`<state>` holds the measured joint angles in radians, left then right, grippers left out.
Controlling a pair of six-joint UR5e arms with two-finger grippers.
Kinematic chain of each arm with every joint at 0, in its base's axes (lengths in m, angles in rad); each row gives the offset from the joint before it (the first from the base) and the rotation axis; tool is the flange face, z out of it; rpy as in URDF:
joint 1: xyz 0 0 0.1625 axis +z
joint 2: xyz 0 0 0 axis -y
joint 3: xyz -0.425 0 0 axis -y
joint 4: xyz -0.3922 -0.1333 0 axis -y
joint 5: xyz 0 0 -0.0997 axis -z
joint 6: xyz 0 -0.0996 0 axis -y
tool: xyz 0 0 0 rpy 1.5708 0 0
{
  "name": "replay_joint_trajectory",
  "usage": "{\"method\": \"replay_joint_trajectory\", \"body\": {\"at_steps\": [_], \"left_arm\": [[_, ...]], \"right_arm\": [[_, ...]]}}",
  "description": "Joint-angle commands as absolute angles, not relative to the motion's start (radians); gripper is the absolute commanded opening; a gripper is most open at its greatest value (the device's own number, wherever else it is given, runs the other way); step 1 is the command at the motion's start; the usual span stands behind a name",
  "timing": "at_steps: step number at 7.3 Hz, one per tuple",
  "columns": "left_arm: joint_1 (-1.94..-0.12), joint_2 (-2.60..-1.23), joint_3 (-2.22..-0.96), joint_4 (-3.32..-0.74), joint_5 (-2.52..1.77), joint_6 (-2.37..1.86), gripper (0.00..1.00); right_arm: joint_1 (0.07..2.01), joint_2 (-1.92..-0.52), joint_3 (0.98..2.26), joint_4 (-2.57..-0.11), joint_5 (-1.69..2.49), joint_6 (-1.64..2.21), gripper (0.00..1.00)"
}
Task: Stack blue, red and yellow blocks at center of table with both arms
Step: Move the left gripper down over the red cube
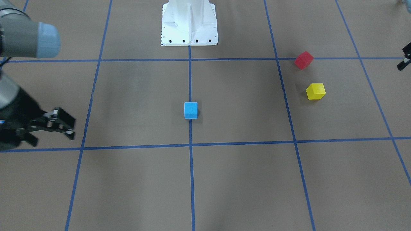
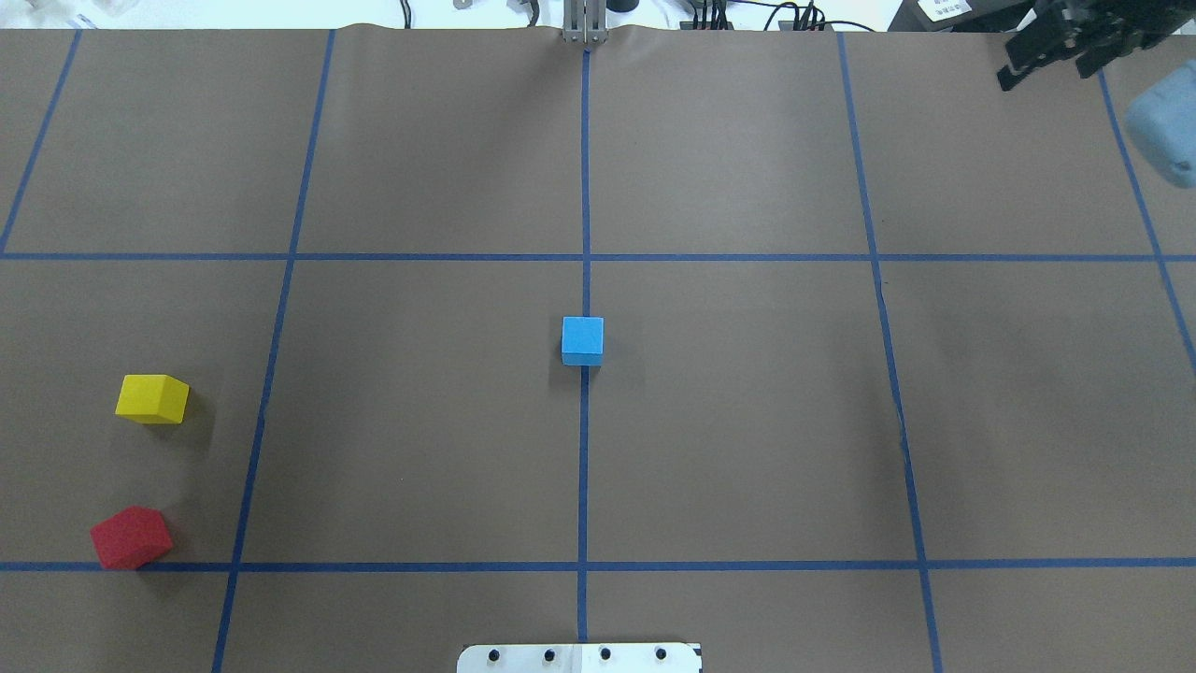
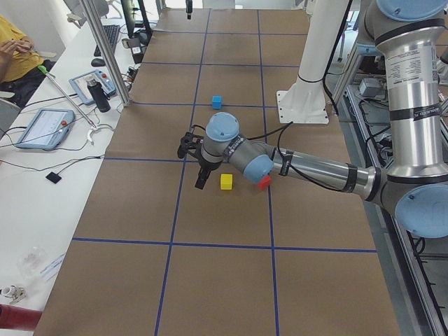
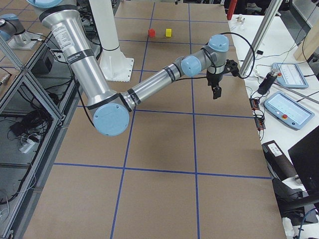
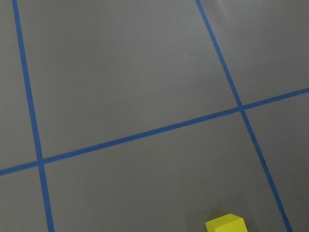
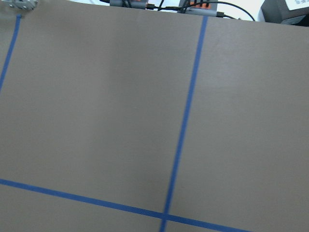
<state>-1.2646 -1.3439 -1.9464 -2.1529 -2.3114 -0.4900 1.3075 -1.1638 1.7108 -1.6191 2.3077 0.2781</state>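
The blue block (image 1: 190, 110) (image 2: 582, 339) sits alone on the centre line at the middle of the table. The yellow block (image 1: 315, 91) (image 2: 152, 399) and the red block (image 1: 303, 60) (image 2: 131, 537) lie apart on my left side, the red one nearer my base. My left gripper (image 1: 404, 59) (image 3: 194, 162) hangs open and empty above the table, outward of the yellow block, which shows at the bottom edge of the left wrist view (image 5: 226, 224). My right gripper (image 1: 69, 126) (image 2: 1051, 65) is open and empty, raised at the far right.
The white robot base (image 1: 189, 25) stands at the table's near edge. Blue tape lines (image 2: 584, 467) grid the brown table. Tablets, cables and an operator (image 3: 14, 56) are on the white bench beyond the far edge.
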Motion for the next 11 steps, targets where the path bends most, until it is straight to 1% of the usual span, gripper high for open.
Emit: {"method": "replay_joint_trajectory", "body": {"at_steps": [1, 3, 4, 5, 6, 8, 11], "left_arm": [[-1.053, -1.295, -1.948, -2.272, -2.154, -0.714, 1.0], [-0.863, -1.295, -1.947, -2.29, -1.995, -0.871, 1.0], [-0.815, -1.295, -1.948, -2.29, -1.961, -0.879, 1.0], [-0.757, -1.299, -1.954, -2.295, -1.957, -0.871, 1.0], [-0.673, -1.295, -1.986, -2.298, -1.918, -0.864, 1.0], [-0.531, -1.221, -2.06, -2.312, -1.849, -0.83, 1.0], [-0.515, -1.146, -2.057, -2.385, -1.832, -0.535, 1.0]], "right_arm": [[1.422, -1.285, 1.712, -1.623, 2.335, 0.015, 1.0], [1.509, -1.383, 1.712, -1.621, 2.378, -0.139, 1.0], [1.528, -1.406, 1.715, -1.618, 2.378, -0.164, 1.0], [1.529, -1.41, 1.715, -1.617, 2.378, -0.164, 1.0], [1.529, -1.408, 1.713, -1.615, 2.376, -0.164, 1.0], [1.529, -1.411, 1.71, -1.612, 2.372, -0.164, 1.0], [1.529, -1.413, 1.707, -1.612, 2.368, -0.164, 1.0]]}}
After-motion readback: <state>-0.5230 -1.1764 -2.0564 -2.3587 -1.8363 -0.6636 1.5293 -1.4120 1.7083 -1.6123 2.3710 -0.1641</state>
